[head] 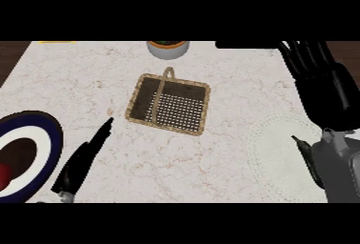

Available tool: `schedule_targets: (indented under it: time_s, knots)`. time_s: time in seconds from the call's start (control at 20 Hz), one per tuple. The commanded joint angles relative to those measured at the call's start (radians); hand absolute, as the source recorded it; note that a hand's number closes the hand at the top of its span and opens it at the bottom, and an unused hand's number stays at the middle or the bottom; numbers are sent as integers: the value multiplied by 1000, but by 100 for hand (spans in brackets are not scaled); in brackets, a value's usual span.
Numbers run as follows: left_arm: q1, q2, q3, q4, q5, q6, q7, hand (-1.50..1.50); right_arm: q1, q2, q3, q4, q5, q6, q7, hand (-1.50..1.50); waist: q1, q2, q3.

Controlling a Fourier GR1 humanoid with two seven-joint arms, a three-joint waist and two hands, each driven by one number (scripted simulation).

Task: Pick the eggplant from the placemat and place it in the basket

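Note:
The woven basket (169,102) with a handle stands at mid-counter. The white placemat (277,152) lies at the right. A dark tapered shape (306,155) shows on the mat beside my right forearm. It looks like the eggplant, mostly hidden by the arm. My right hand (325,90) is raised over the mat's far right, its fingers (302,52) straight and pointing away, holding nothing that I can see. My left hand (79,164) rests open at the lower left, between the plate and the basket, fingers pointing toward the basket.
A round plate (44,136) with a dark blue rim sits at the left edge, something red (4,175) on it. A white pot (167,48) with greenery stands behind the basket. A yellow object (56,42) shows at the far left corner.

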Motion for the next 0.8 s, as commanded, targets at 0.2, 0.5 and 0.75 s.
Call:
schedule_targets:
  time_s: [0.2,0.5,0.75]
  knots:
    - [-129,20,116,-109,46,-18,-129,0,208,-244,-110,245,-128,358,16,150,18,38,45]
    - [-131,22,171,-63,110,-80,-186,0,449,-209,19,207,61,673,-377,-150,8,26,41]
    - [-172,-16,165,-4,87,-83,-204,0,455,-236,24,36,274,399,-244,-150,-5,21,37]
